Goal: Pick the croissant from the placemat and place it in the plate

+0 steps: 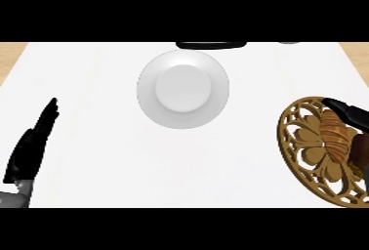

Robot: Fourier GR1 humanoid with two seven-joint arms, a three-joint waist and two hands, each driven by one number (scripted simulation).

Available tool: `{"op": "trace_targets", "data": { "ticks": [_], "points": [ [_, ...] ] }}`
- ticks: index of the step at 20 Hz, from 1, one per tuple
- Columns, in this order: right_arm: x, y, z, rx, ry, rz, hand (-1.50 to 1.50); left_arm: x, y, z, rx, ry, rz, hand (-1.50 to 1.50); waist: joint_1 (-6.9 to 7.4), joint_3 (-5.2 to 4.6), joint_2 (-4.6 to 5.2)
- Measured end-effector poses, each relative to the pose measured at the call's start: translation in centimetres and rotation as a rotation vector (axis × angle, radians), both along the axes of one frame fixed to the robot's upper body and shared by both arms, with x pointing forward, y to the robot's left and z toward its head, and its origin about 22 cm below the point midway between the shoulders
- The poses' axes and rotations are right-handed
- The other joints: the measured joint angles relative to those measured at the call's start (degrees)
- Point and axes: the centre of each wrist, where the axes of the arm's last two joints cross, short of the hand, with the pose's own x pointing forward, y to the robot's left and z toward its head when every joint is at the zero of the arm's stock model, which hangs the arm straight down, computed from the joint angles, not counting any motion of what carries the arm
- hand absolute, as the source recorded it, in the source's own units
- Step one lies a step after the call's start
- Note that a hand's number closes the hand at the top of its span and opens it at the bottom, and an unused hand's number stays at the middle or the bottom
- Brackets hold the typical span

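Observation:
A brown ridged croissant (338,140) lies on a round wooden openwork placemat (302,146) at the right edge of the head view. My right hand (352,113) comes in from the right edge, its fingers reaching over the far end of the croissant; most of the hand is cut off by the frame. A white plate (183,89) rests on the white counter at upper centre, with nothing in it. My left hand (30,146) stays open at the left edge, fingers straight and pointing up.
A dark object (210,45) lies at the counter's far edge behind the plate. Another small grey item (290,42) shows at the far right. Wooden surface borders the counter's far corners.

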Motion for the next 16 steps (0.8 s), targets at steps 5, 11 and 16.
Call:
{"op": "trace_targets", "data": {
  "ticks": [5,11,16],
  "points": [
    [-2.8,-1.8,-1.4,0.117,-0.102,-0.315,-1.50,-2.0,-0.2,-1.3,0.013,-0.008,-0.001,0.00,0.74,0.00,-0.04],
    [-8.3,-2.4,-1.1,0.112,-0.105,-0.331,-1.50,-3.3,0.2,-1.8,0.019,-0.014,-0.004,0.00,1.31,-0.05,0.15],
    [-11.0,-4.3,-0.4,-0.019,0.114,-0.236,-1.50,-3.5,0.6,-1.7,0.020,-0.022,-0.009,0.00,1.50,-0.12,0.28]
  ]
}}
